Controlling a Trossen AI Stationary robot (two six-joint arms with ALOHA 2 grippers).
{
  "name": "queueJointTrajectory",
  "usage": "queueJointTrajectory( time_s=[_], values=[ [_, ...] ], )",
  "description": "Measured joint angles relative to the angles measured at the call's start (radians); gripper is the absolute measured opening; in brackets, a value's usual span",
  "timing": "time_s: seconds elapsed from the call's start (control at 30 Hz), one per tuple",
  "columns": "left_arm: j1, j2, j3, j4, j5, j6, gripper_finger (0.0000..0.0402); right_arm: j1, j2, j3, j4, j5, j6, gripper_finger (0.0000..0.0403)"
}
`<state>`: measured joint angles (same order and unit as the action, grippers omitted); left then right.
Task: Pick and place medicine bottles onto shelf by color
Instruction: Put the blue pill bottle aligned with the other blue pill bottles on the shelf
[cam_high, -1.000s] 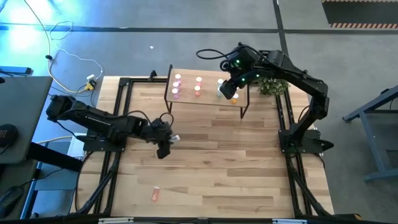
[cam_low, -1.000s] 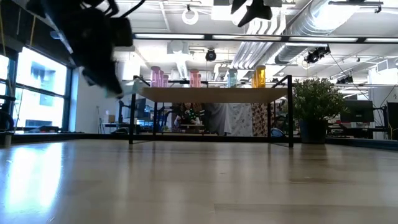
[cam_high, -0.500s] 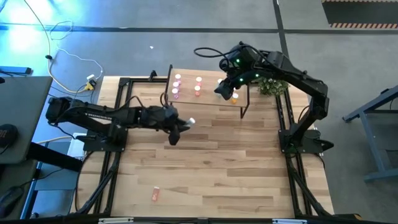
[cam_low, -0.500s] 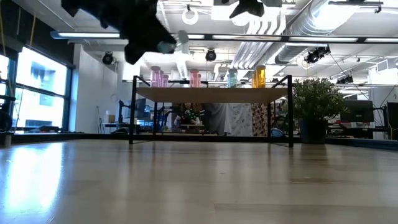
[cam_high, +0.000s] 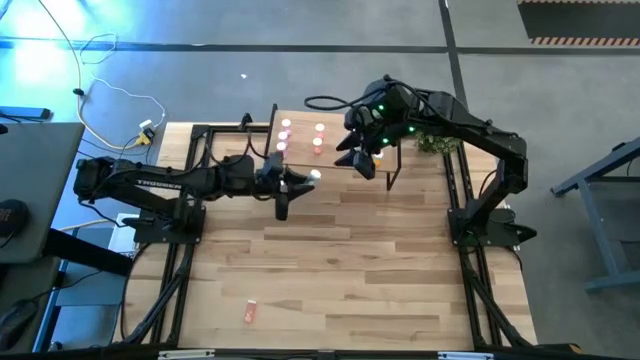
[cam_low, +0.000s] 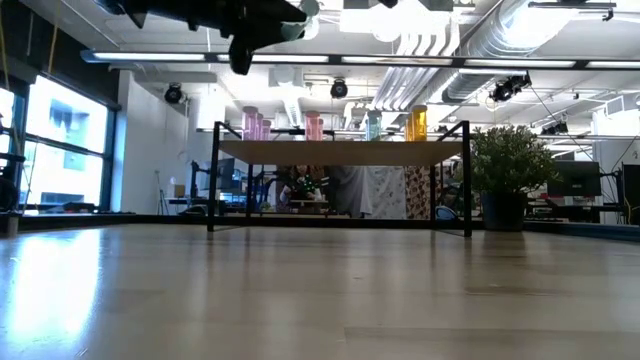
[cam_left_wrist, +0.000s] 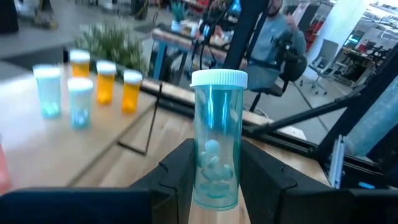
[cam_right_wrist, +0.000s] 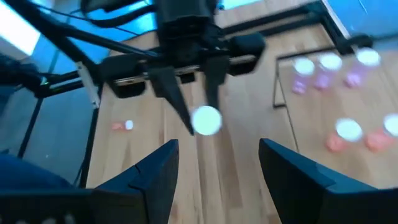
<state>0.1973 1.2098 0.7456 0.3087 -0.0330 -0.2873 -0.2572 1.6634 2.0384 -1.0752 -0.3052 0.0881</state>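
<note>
My left gripper (cam_high: 297, 184) hangs high above the table, just in front of the shelf (cam_high: 335, 158), shut on a pale green medicine bottle (cam_left_wrist: 216, 124) with a white cap. The shelf, a light wood board on black legs (cam_low: 340, 151), carries pink (cam_low: 254, 124), salmon (cam_high: 318, 141), pale green (cam_low: 373, 125) and orange (cam_low: 416, 122) bottles, all standing upright. My right gripper (cam_high: 357, 160) hovers open over the shelf's near edge with nothing between its fingers (cam_right_wrist: 155, 177). One salmon bottle (cam_high: 250, 312) lies on the tabletop near the front left. My left gripper pinches the bottle's lower half (cam_left_wrist: 214, 177) between its two fingers, one on each side. The fingers come nearly level from the table's left side. The bottle is lifted clear, and its capped end (cam_high: 313, 176) points up above the fingers.
A small green plant (cam_high: 440, 140) stands at the shelf's right end. Black frame rails (cam_high: 190, 250) run along the table's left and right sides. Wide bare planks (cam_high: 350, 260) lie between the shelf and the near edge. A person sits in the room beyond (cam_left_wrist: 273, 37).
My left gripper has risen and swung toward the shelf, tipping from pointing down to nearly level, with the green bottle held throughout. My right gripper has drifted from over the shelf's right part toward its near edge and rolled a little, staying open.
</note>
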Motion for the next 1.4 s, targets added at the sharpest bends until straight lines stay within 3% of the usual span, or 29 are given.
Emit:
queueJointTrajectory(
  time_s=[0.4,0.7,1.07,1.4],
  values=[
    [0.002,0.000,0.000,0.175,0.026,0.138,0.0099,0.051,0.031,0.000,0.133,-0.013,-0.087,0.0213],
    [0.005,0.000,0.000,0.193,0.021,0.152,0.0099,0.069,0.078,0.000,0.228,-0.045,-0.061,0.0213],
    [0.005,0.000,0.000,0.214,0.021,0.153,0.0099,0.074,0.123,-0.001,0.210,-0.046,-0.045,0.0210],
    [0.006,0.000,0.000,0.212,0.021,0.160,0.0099,0.074,0.124,-0.001,0.205,-0.042,-0.044,0.0117]
  ],
)
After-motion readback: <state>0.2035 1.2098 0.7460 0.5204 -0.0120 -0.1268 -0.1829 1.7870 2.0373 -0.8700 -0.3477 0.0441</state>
